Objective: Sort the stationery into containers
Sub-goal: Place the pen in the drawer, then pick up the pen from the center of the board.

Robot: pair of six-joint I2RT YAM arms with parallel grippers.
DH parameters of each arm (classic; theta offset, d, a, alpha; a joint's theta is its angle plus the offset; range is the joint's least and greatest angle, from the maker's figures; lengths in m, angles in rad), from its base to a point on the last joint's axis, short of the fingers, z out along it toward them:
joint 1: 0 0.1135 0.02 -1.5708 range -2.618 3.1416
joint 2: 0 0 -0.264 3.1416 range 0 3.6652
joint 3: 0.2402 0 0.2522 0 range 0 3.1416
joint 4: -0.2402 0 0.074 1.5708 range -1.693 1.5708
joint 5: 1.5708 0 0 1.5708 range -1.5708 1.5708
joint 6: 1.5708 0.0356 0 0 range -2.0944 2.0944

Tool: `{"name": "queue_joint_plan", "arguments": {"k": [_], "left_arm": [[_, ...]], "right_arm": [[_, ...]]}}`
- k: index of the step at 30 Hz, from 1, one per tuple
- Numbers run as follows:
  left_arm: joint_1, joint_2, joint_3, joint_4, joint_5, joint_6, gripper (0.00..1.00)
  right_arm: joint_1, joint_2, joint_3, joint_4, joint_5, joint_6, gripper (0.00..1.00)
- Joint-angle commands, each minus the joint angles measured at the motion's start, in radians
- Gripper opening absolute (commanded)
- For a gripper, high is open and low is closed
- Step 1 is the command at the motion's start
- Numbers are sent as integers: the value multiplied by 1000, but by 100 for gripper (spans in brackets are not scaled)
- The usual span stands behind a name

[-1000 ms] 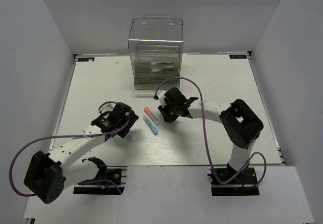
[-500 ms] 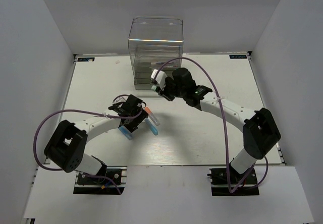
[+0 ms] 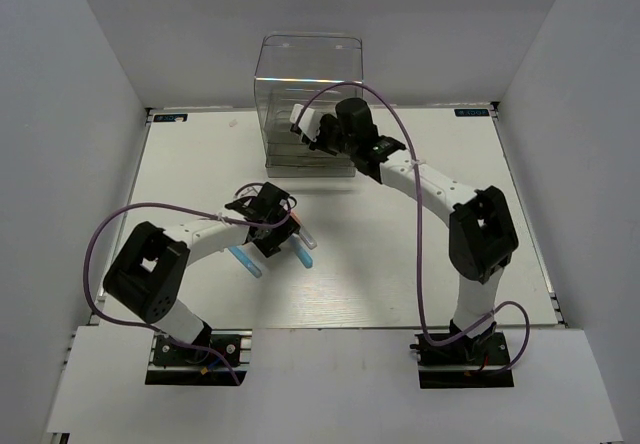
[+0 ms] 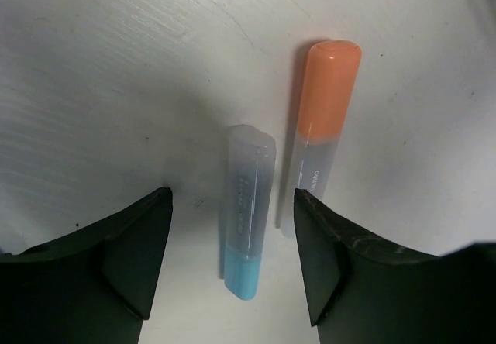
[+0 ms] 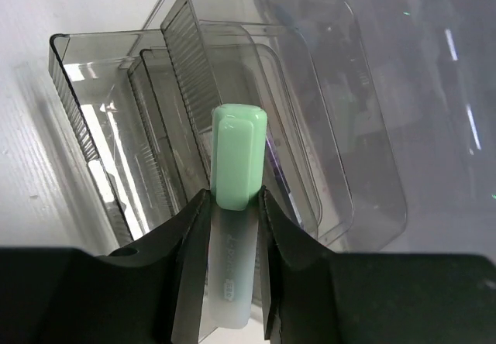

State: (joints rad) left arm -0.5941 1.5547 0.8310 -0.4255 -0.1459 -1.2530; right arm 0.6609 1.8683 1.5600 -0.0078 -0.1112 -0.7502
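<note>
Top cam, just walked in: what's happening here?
Mid-sort. The right end effector is shut on a mint-green marker, holding it at the staggered drawers of the clear drawer cabinet. The left end effector is open above the table, fingers either side of a light-blue marker, with an orange marker lying right beside it. Neither of those two is gripped yet.

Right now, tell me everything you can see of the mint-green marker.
The mint-green marker is stubby, with an opaque mint cap and a frosted barrel bearing small print; it looks plastic. The right gripper is shut on the barrel just below the cap, which points away from the wrist. It hangs over the open clear drawers, seemingly touching only the gripper.
</note>
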Motion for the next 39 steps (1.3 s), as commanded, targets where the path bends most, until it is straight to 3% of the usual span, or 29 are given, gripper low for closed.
{"name": "queue_joint_plan", "arguments": {"k": [1, 12, 20, 23, 30, 35, 38, 39], "left_arm": [[-6, 16, 23, -4, 22, 29, 73], [-24, 57, 14, -22, 32, 58, 56], [-33, 70, 14, -32, 52, 67, 32], [-33, 70, 5, -22, 61, 67, 23], [-33, 10, -24, 8, 71, 67, 9], [-33, -88, -24, 59, 71, 76, 1], [-33, -174, -24, 112, 71, 95, 0], [-23, -192, -24, 125, 71, 95, 0]], "right_arm": [[-17, 46, 75, -52, -59, -106, 1], [-26, 152, 100, -86, -54, -147, 9], [-32, 154, 97, -132, -74, -156, 52], [-32, 128, 75, -132, -93, -137, 58], [-35, 11, 6, -132, -152, -46, 60], [-46, -104, -86, -113, -185, 112, 64], [-52, -184, -172, -89, -202, 176, 87], [-58, -199, -233, -84, -205, 186, 90]]}}
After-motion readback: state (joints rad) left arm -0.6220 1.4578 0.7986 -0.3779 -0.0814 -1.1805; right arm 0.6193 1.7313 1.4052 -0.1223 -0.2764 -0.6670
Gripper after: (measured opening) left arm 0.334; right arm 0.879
